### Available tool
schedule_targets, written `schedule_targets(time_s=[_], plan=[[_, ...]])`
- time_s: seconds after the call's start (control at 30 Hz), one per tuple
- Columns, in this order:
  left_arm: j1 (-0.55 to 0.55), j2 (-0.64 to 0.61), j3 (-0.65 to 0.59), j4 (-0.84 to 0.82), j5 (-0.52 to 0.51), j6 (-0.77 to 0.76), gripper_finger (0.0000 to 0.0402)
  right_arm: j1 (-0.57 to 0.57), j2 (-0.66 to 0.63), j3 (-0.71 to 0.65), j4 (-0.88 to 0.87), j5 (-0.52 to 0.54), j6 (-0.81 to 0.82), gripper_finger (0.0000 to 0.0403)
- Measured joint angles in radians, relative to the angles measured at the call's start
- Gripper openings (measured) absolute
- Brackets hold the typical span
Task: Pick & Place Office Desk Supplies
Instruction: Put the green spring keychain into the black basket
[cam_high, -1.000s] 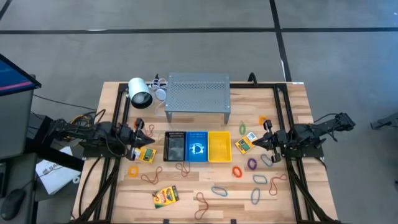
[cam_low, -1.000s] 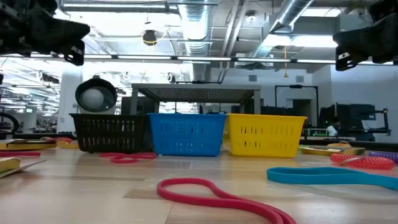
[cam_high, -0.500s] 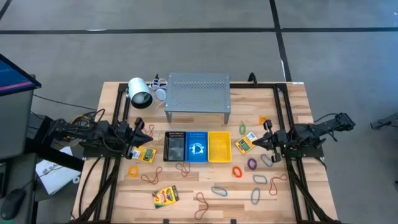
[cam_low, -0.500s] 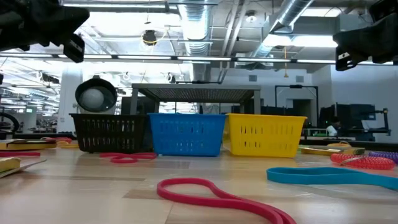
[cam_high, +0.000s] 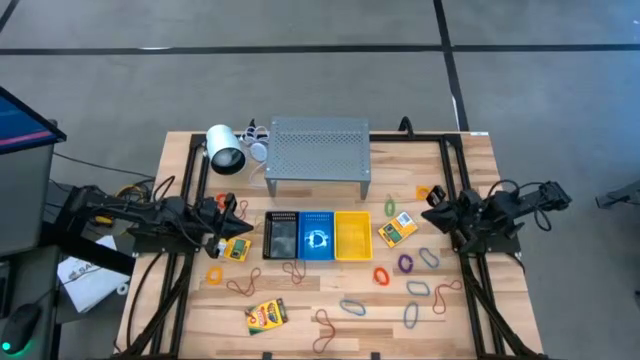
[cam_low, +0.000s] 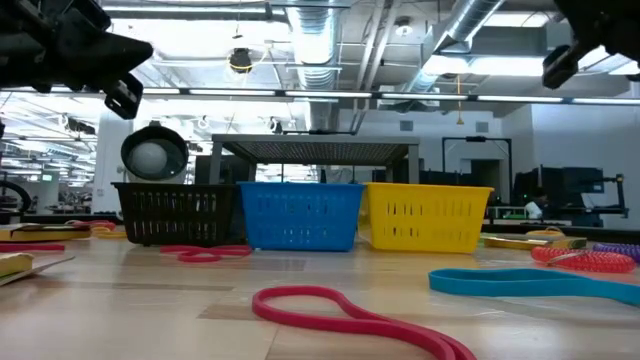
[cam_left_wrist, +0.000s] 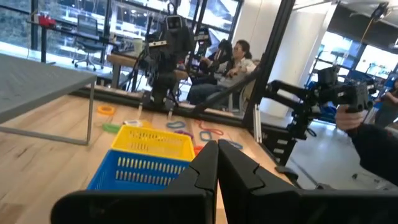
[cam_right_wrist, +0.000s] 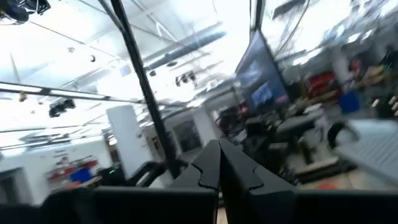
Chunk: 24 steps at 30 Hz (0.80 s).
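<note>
Both grippers are pressed shut and empty. The left gripper (cam_high: 232, 207) hangs above the desk (cam_high: 300, 310) near its left edge, over a crayon box (cam_high: 237, 248) beside the black basket (cam_high: 280, 236). The right gripper (cam_high: 430, 204) hangs near the right edge, just past a second crayon box (cam_high: 397, 232) next to the yellow basket (cam_high: 352, 235). A blue basket (cam_high: 317, 236) sits between the other two, in a row at the desk's middle. A third crayon box (cam_high: 266, 315) lies near the front edge. Rubber bands (cam_high: 412, 289) in orange, purple, green, brown and red are scattered flat over the front half, most toward the front right corner. The grey shelf (cam_high: 318, 148) stands at the back edge.
</note>
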Motion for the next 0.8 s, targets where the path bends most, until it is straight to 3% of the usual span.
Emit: schedule_targets(time_s=[0.2,0.53,0.8], plan=[[0.000,0.120,0.000,0.229,0.000,0.002,0.0002,-0.019,0.000,0.000,-0.039,0.090,-0.006,0.0000],[0.000,0.339,0.000,0.591,0.000,0.001,0.0002,-0.027,0.002,0.000,-0.194,0.088,0.004,0.0000],[0.000,0.558,0.000,0.866,0.000,0.003,0.0002,-0.013,0.199,0.020,-0.157,0.029,0.011,0.0022]])
